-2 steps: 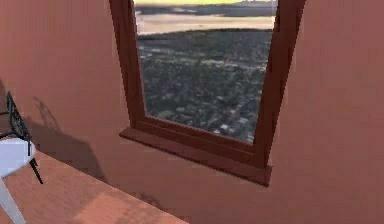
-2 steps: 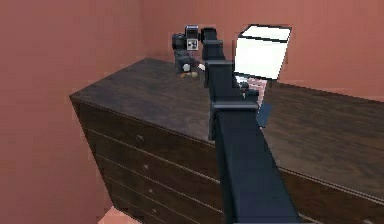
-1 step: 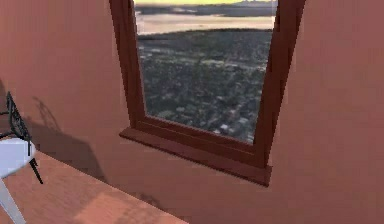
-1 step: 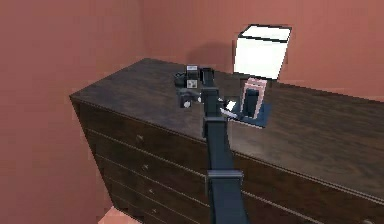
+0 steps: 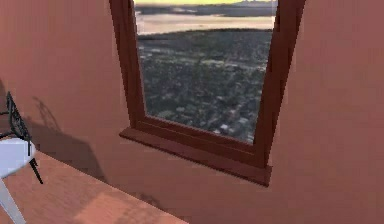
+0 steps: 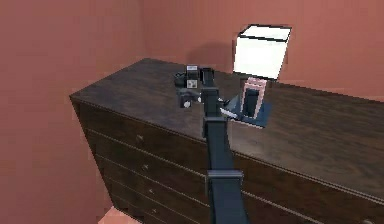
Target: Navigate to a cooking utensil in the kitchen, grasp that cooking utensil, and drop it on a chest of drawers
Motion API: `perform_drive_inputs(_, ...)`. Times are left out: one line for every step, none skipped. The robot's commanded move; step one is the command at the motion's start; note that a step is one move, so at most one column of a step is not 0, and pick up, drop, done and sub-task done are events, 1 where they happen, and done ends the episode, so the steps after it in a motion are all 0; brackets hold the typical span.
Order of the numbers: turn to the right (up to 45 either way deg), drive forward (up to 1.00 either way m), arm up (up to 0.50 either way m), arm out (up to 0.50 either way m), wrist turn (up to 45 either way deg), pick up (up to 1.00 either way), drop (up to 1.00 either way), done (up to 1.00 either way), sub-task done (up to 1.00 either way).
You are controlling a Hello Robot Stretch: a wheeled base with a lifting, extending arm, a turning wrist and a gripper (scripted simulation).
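A dark wooden chest of drawers [image 6: 130, 125] with several rows of drawers stands against the reddish wall in the arm side view. The arm's dark bar rises from the bottom edge and reaches over the chest's top. At its far end sits the gripper [image 6: 186, 84] with its small white squares, above the top's left part. I cannot tell whether it holds anything. No cooking utensil can be made out.
A table lamp [image 6: 261, 52] with a white shade and a pink and blue base stands on the chest just right of the arm. In the forward view a dark-framed window [image 5: 205, 70] is set in a reddish wall close ahead. A black chair behind a white table is at the left edge.
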Motion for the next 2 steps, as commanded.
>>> perform_drive_inputs(0.0,0.0,0.1,0.0,0.0,0.0,0.0,0.0,0.0)
perform_drive_inputs(0.0,0.0,0.0,-0.08,0.0,0.0,0.0,0.0,0.0)
